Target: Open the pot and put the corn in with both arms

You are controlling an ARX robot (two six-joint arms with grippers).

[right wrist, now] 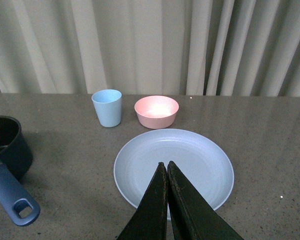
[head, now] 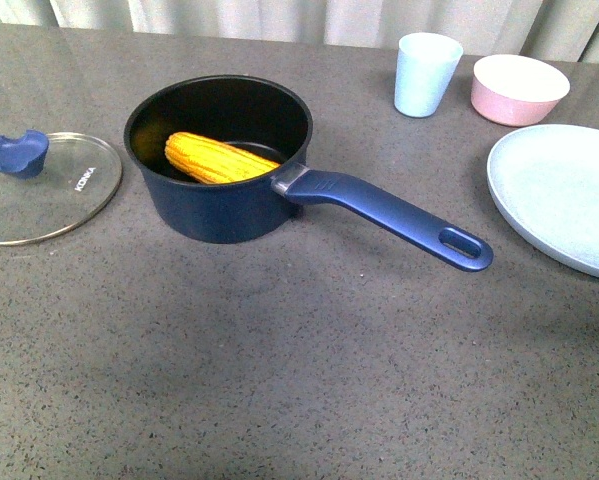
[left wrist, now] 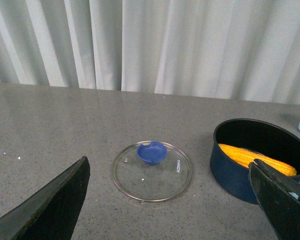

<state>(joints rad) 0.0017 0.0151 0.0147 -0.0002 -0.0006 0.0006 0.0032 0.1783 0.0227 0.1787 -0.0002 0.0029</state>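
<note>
1. On the grey speckled table (head: pixel 279 360), the pot (head: pixel 219 190) stands uncovered a little left of centre in the front view, with its long blue handle (head: pixel 389 215) angled toward the robot's right and nearer side.
2. Inside the pot lies the corn (head: pixel 219 158), tilted across the black interior, one end against the far-left wall and the other near the handle joint.
3. Left of the pot, apart from it, the glass lid (head: pixel 64 195) rests flat on the table with its blue knob (head: pixel 14 153) up; its left part runs past the frame edge in the front view.
4. Behind and to the right stand a light blue cup (head: pixel 426 73) and a pink bowl (head: pixel 519 88), just beside each other, close to the table's far edge by the curtain (left wrist: pixel 150 45).
5. A pale blue plate (head: pixel 559 195) lies right of the handle tip, near it but not touching, cut by the right frame edge.
6. The near half of the table is bare across its whole width.
7. The left gripper (left wrist: pixel 170 200) is spread wide and holds nothing; it hangs above the table near the lid.
8. The right gripper (right wrist: pixel 167 170) has its fingers pressed together with nothing between them, above the plate.
</note>
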